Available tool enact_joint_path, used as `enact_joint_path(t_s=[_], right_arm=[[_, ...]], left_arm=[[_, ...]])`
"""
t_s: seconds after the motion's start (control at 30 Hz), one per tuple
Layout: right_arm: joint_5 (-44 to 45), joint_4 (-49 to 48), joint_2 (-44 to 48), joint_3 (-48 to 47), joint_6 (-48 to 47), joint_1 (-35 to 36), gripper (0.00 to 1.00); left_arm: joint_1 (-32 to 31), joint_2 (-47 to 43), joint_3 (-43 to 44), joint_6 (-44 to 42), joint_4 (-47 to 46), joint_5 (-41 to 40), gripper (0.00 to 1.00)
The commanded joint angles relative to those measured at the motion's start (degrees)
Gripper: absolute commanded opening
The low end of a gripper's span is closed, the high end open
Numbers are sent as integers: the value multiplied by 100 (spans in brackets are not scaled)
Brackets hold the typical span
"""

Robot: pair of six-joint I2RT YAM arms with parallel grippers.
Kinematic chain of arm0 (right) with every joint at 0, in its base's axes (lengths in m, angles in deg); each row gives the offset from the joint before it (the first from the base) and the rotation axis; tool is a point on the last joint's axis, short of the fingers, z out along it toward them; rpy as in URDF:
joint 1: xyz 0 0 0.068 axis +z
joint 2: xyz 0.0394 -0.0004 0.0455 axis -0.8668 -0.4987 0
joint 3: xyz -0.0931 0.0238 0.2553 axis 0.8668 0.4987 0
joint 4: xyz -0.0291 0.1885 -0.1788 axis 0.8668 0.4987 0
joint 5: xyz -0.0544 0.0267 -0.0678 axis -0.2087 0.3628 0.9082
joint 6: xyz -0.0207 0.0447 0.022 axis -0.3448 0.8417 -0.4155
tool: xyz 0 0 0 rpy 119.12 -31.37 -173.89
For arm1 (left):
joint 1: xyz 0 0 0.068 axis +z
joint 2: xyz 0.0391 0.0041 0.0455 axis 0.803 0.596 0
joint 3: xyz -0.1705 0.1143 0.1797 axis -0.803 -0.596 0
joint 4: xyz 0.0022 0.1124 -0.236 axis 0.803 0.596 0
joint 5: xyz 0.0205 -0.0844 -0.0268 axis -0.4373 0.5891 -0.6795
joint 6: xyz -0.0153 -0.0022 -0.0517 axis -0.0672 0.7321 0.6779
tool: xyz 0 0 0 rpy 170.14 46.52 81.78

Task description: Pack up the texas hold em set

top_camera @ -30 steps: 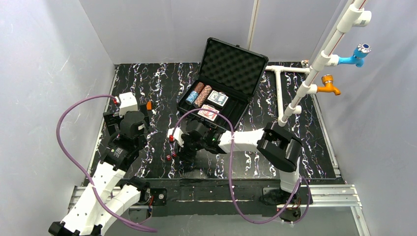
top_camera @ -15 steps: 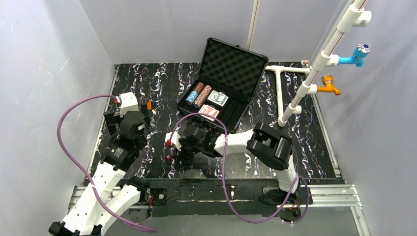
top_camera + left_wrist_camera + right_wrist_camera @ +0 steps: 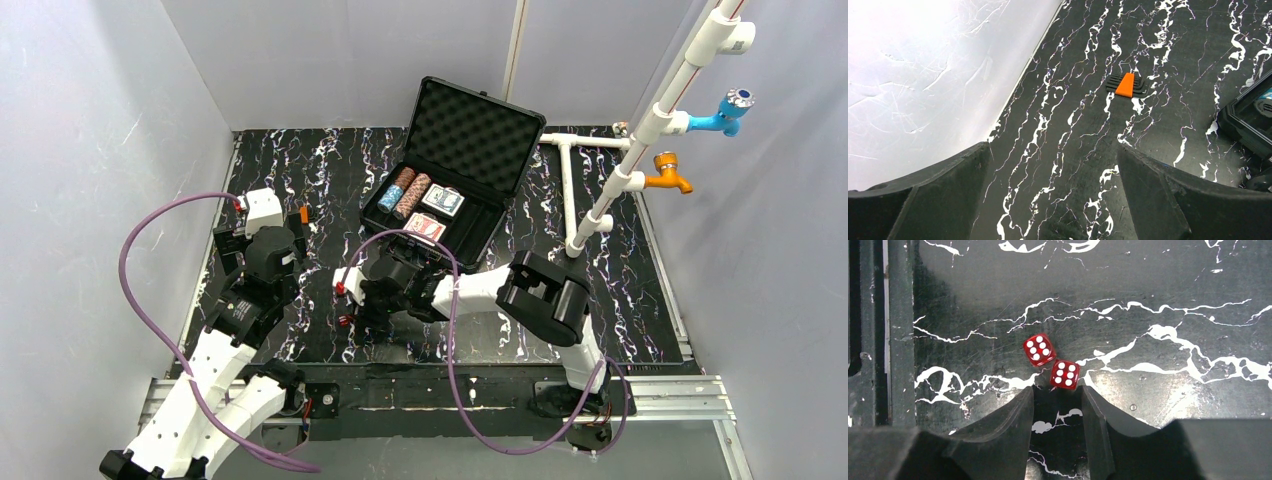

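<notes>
Black case (image 3: 486,226) long axis left-right, lid (image 3: 472,133) upright

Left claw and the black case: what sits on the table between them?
A small orange wedge lies on the marbled table between them, clearest in the left wrist view.

Black marbled table (image 3: 330,165) fills frame centre, white walls around.

Black case (image 3: 492,222) open, upper centre; lid (image 3: 472,135) upright, egg-crate foam inside.

In case's left end: chip stacks (image 3: 405,192) lying on side, blue, red and brown.

Two card decks (image 3: 442,201) flat in case, right of and below chips.

Red dice (image 3: 345,320) on table, lower-left of centre.

Right arm (image 3: 485,285) reaches left, wrist end low over table just beside dice.

Left arm (image 3: 245,300) at left, well apart from dice.

Orange wedge (image 3: 302,214) on table near left arm's tip.

White pipe frame (image 3: 655,118) at right, with blue tap (image 3: 728,108) and orange tap (image 3: 668,172).

Purple cables (image 3: 128,270) loop off both arms.
</notes>
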Motion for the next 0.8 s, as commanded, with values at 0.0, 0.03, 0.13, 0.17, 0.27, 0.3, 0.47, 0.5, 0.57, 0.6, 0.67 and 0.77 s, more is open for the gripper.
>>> enact_joint_path(t_s=[0.0,0.03,0.13,0.17,0.27,0.3,0.47,0.5,0.57,0.6,0.67,0.77], right_arm=[[276,-193,-174,-202,95,37,49],[282,-208,-182,-210,90,37,50],[321,-229,-226,-235,75,46,50],[337,-223,-245,-250,72,46,50],[369,-227,-303,-288,91,54,50],[377,-251,-314,-295,97,54,50],[402,-263,-349,-300,80,84,46],[402,-259,-344,-293,62,81,45],[456,-263,-344,-267,28,94,42],[474,-262,-336,-252,-2,104,39],[496,-278,-327,-218,-26,120,35],[595,-292,-311,-179,-58,150,32]], left_arm=[[41,-46,-23,-34,-104,-37,98],[41,-42,-23,-34,-104,-37,98],[41,-37,-23,-32,-104,-22,98],[34,-37,-23,-34,-106,-20,98],[49,-37,-29,-34,-110,-11,98],[49,-37,-30,-34,-112,-6,98],[57,-28,-31,-43,-121,3,98],[58,-28,-31,-43,-123,6,98],[54,-26,-31,-38,-127,14,98],[58,-20,-38,-47,-134,21,98],[73,-12,-48,-73,-173,41,98],[99,13,-49,-78,-174,67,98]])
